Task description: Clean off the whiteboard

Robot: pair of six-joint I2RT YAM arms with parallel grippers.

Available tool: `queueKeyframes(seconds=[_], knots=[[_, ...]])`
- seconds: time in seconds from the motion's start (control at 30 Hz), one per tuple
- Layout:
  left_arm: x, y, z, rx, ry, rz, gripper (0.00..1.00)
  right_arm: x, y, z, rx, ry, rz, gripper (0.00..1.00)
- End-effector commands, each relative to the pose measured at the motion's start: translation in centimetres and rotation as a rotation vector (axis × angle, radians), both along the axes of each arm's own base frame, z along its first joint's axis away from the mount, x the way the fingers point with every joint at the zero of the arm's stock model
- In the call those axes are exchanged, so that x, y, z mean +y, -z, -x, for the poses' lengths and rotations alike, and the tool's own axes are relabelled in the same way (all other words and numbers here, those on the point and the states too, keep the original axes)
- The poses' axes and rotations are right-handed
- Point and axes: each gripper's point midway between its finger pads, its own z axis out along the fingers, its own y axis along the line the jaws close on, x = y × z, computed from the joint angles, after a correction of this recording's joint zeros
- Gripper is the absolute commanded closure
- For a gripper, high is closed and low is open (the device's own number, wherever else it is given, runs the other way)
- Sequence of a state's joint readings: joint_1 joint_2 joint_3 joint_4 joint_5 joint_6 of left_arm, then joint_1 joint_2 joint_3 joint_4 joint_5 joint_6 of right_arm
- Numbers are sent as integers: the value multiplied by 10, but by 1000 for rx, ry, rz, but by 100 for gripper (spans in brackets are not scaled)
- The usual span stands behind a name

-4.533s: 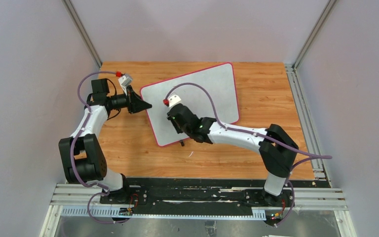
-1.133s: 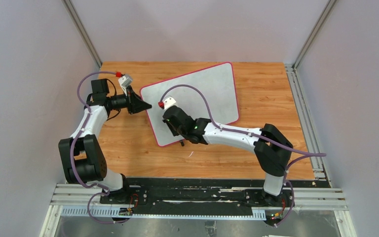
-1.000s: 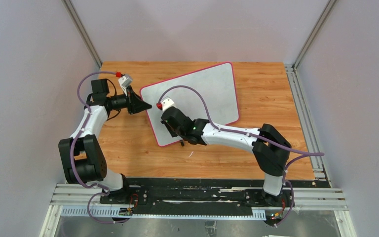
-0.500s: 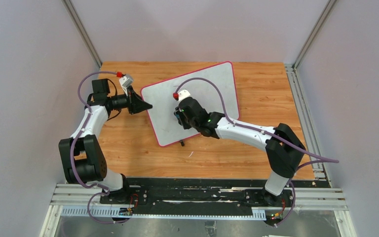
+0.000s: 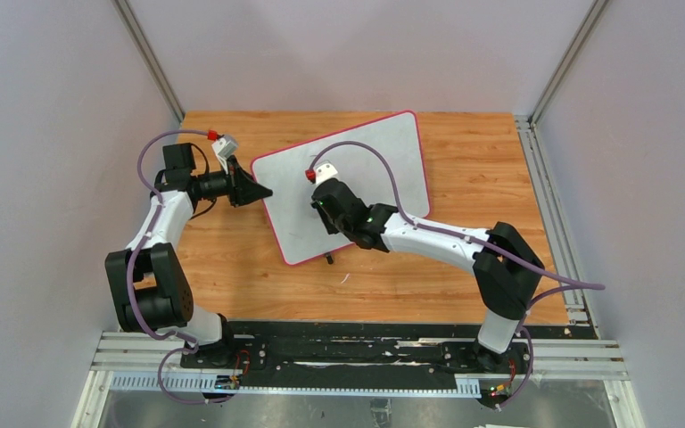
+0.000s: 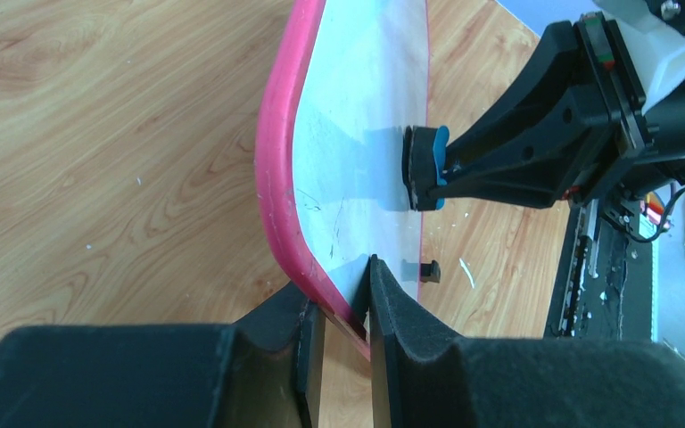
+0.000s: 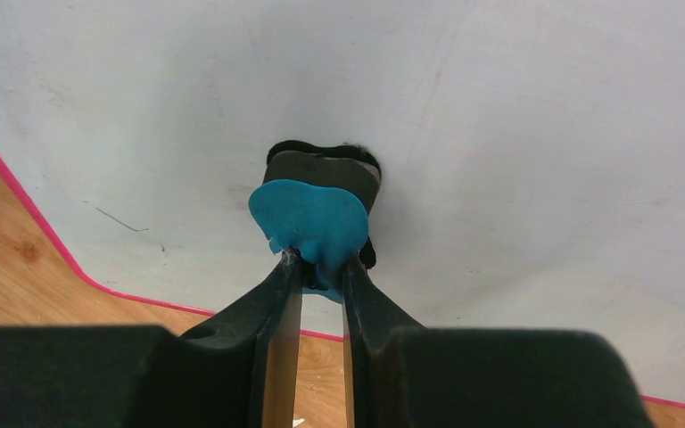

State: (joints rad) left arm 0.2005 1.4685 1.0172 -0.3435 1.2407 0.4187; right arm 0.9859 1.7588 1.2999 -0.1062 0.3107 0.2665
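Observation:
The whiteboard (image 5: pixel 383 160) lies tilted on the wooden table, grey-white with a pink-red rim. My left gripper (image 5: pixel 266 190) is shut on its left rim; in the left wrist view the jaws (image 6: pixel 346 299) pinch the pink edge of the whiteboard (image 6: pixel 366 107). My right gripper (image 5: pixel 325 212) is shut on a blue eraser (image 7: pixel 312 218), whose black pad presses on the whiteboard (image 7: pixel 499 134) near its left middle. The eraser (image 6: pixel 426 168) also shows in the left wrist view. Only faint thin scratches (image 7: pixel 123 218) show on the surface.
A small black foot (image 5: pixel 329 259) pokes out at the board's near edge, also seen in the left wrist view as a black foot (image 6: pixel 427 269). Bare wooden table (image 5: pixel 482 169) lies right of the board. Grey walls and metal rails enclose the table.
My right gripper with the eraser has moved from the board's near-left part toward the far right, then slightly back left. The left gripper has kept its grip on the rim.

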Motion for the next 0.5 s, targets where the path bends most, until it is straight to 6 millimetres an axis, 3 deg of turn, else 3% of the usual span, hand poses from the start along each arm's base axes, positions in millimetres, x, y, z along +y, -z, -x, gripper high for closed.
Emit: queueKeyframes(seconds=[0.0, 0.23, 0.47], knots=[[7, 11, -10, -99, -23, -118, 100, 24, 15, 6, 22, -21, -29, 99], [6, 11, -9, -99, -20, -119, 100, 23, 11, 3, 1, -15, -17, 99], [7, 12, -9, -99, -21, -120, 100, -17, 14, -23, -16, 74, 40, 99]])
